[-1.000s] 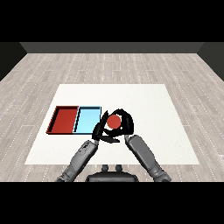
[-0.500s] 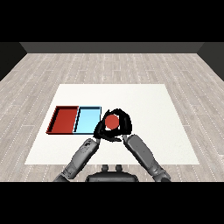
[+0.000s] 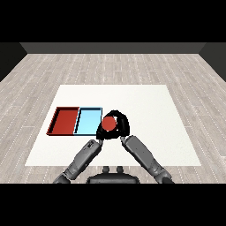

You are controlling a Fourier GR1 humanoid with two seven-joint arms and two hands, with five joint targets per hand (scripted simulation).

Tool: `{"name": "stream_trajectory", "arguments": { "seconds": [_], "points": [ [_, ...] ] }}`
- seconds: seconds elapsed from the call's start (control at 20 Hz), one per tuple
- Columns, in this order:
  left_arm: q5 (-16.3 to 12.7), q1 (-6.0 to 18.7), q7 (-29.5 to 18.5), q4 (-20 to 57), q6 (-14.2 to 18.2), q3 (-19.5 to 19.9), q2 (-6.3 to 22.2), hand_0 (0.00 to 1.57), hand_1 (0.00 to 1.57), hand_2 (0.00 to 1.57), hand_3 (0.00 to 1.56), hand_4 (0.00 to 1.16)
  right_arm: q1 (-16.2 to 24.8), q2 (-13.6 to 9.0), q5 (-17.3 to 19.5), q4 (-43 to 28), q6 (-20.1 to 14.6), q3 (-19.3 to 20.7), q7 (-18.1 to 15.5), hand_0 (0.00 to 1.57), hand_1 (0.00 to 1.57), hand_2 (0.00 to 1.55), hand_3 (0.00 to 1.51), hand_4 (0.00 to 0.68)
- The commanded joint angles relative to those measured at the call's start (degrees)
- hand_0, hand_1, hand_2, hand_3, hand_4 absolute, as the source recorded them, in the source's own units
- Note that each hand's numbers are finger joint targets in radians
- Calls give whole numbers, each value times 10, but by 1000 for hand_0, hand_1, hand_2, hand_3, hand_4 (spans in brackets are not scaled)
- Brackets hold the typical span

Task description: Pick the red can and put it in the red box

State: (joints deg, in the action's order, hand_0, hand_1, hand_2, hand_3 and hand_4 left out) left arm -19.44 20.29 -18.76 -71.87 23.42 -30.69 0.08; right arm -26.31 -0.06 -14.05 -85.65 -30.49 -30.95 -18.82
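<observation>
Curling round the red can (image 3: pixel 109 123), the right hand (image 3: pixel 122 125) holds it just right of the light blue tray (image 3: pixel 87 122) — red tray (image 3: pixel 64 121) farther at nine o'clock. Left hand (image 3: pixel 99 133) sits beneath the can; its fingers can't be made out.

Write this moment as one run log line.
right hand: shut on round red can | can: right of light blue tray | red tray: no can inside

The right hand (image 3: pixel 122 125) is curling its fingers around the red can (image 3: pixel 109 123). The left hand (image 3: pixel 99 133) is sitting just left of it, its fingers hidden.
</observation>
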Motion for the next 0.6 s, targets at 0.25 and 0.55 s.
{"name": "stream_trajectory", "arguments": {
  "seconds": [0.25, 0.55],
  "points": [
    [-27, 25, -2, 37, 90, -19, -1, 1571, 1571, 1564, 1484, 1116, 31, 0, -4, -7, 1, -11, -19, 1492, 1492, 1442, 1388, 651],
    [-59, 40, -53, 42, 129, -46, -1, 1571, 1571, 1558, 1479, 1138, -2, 0, -27, 31, 1, -9, -44, 1490, 1490, 1440, 1392, 642]
  ]
}}
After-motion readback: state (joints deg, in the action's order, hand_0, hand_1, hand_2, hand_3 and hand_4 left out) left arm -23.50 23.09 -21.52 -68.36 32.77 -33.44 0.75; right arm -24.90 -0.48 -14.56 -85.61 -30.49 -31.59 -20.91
